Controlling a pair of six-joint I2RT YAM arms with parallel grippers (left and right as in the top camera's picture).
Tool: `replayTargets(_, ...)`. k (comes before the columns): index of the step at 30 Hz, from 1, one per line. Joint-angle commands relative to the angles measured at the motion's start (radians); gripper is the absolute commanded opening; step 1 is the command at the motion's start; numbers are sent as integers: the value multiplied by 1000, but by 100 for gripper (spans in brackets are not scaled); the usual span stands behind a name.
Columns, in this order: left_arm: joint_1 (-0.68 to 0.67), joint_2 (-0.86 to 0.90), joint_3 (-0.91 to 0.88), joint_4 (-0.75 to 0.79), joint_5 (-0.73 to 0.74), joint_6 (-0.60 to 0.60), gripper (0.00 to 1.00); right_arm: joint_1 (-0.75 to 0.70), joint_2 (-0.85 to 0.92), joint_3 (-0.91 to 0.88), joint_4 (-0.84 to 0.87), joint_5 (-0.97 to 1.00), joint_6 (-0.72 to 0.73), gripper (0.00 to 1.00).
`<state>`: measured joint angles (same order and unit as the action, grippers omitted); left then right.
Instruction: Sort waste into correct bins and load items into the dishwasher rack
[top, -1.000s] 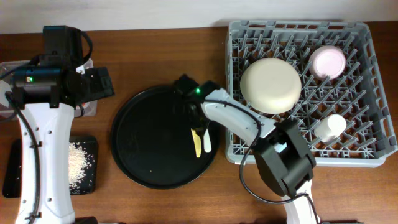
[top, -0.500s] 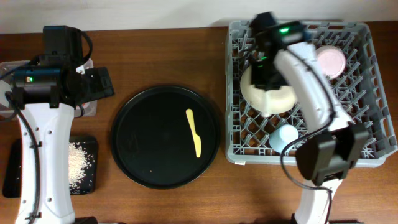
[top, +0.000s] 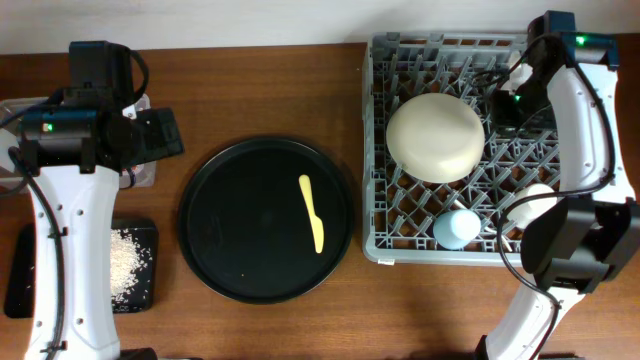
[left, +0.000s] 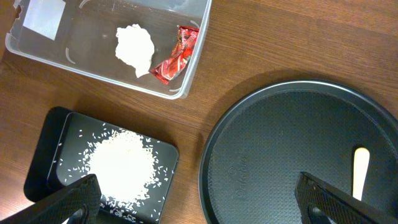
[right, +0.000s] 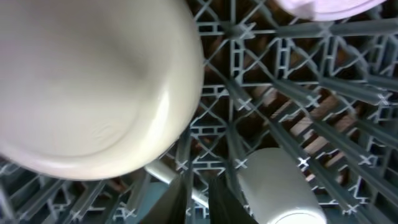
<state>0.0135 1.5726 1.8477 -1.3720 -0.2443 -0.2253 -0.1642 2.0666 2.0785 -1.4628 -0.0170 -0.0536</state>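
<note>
While the left gripper (left: 199, 186) is held spread wide above the table (top: 250, 90), the right gripper (right: 198, 190) is nearly shut and empty over the dishwasher rack (top: 480, 252), beside the cream plate (top: 435, 135). The yellow knife (top: 313, 212) is seen lying on the round black tray (top: 220, 240).

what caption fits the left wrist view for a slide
Tissue and wrapper in the tub, rice in the small tray, knife on the round tray.

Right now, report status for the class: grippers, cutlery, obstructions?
Left gripper open, empty. Right gripper nearly shut, empty, over dishwasher rack. Yellow knife lies on round tray, unobstructed.
</note>
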Motion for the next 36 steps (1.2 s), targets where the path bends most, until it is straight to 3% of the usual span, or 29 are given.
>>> replayTargets(1,2,-2,8,1,-11,-6,99,2,-45,76,-47,-144,-25,17)
replayTargets(4,3,-2,8,1,-11,-6,99,66,-109,121,-121,-328,-79,17)
replayTargets(7,2,-2,8,1,-11,-6,100,253,-153,121,-146,-350,-60,17)
replayTargets(9,3,-2,8,1,-11,-6,99,422,-146,110,-123,-349,35,17)
replayTargets(11,2,-2,8,1,-11,-6,99,579,-141,58,-33,-340,118,16)
replayTargets(14,3,-2,8,1,-11,-6,99,746,-129,-57,89,-163,256,16)
replayTargets(17,3,-2,8,1,-11,-6,99,827,-122,-201,270,-127,257,16)
replayTargets(21,2,-2,8,1,-11,-6,99,859,-122,-428,409,-42,389,17)
replayTargets(23,2,-2,8,1,-11,-6,99,859,-122,-503,435,-74,415,33)
replayTargets(25,2,-2,8,1,-11,-6,99,859,-122,-566,487,-99,433,38)
replayTargets(30,2,-2,8,1,-11,-6,99,859,-122,-758,688,-201,439,38)
replayTargets(36,3,-2,8,1,-11,-6,99,859,-122,-806,720,-197,459,38)
